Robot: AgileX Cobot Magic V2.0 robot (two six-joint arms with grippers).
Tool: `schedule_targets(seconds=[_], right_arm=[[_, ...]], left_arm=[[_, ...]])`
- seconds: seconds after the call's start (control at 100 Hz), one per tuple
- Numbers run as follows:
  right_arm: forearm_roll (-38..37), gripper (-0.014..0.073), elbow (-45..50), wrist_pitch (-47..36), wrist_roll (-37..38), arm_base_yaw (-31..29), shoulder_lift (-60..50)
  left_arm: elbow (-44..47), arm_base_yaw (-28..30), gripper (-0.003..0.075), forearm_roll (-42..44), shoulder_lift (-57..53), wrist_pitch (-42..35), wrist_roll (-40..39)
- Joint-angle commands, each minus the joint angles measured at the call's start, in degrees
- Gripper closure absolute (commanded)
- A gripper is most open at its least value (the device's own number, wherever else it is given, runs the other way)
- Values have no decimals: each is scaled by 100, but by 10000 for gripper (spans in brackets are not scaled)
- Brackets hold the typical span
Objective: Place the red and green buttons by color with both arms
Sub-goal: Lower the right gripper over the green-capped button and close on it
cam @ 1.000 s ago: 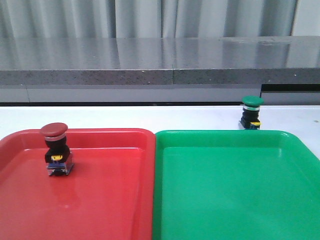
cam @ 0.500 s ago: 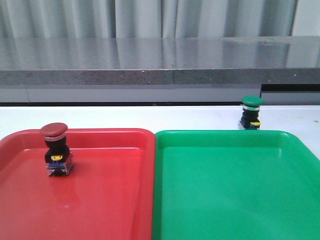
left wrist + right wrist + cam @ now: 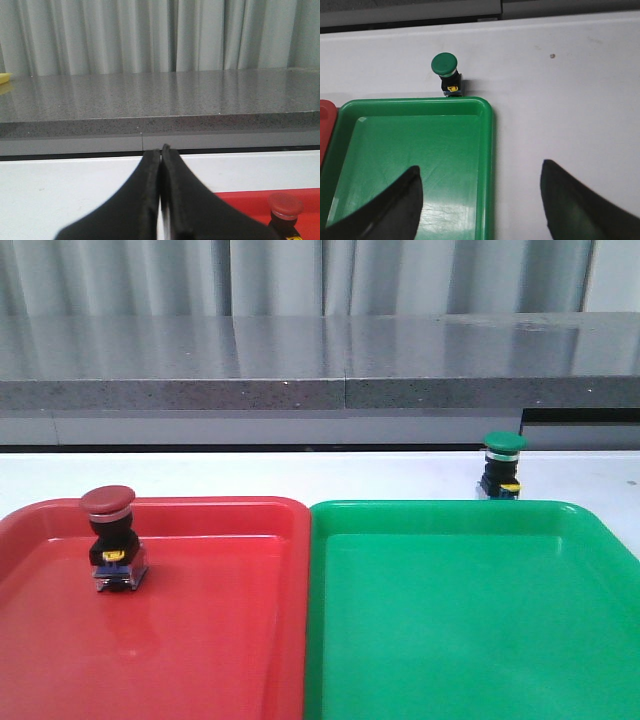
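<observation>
White tabletop carries a red tray and a green tray side by side, with grey curtains behind. Left gripper has its fingers pressed together, empty, while the red button stands upright in the red tray. Right gripper is spread wide, holding nothing; the green button stands on the table just beyond the green tray's far rim.

One button in left tray; other button behind right tray.
</observation>
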Motion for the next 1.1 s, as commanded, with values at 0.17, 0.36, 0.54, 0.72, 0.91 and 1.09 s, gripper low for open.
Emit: schedule_targets(seconds=[0.17, 0.36, 0.54, 0.72, 0.91, 1.09], right_arm=[[52, 85, -1160, -656, -80, 444, 1687], [47, 85, -2035, -725, -87, 687, 2919], [-35, 85, -2774, -713, -100, 760, 3918], [-110, 85, -3335, -671, -100, 760, 4703], [-301, 85, -3653, -638, -100, 760, 5274], [-313, 85, -3799, -640, -100, 760, 5617]], left_arm=[[240, 20, 739, -18, -164, -466, -63], [240, 20, 739, -18, -164, -466, -63], [240, 20, 739, -18, -164, -466, -63], [240, 20, 739, -18, -164, -466, -63], [240, 20, 739, -18, -164, -466, -63], [240, 20, 739, -18, -164, -466, -63]])
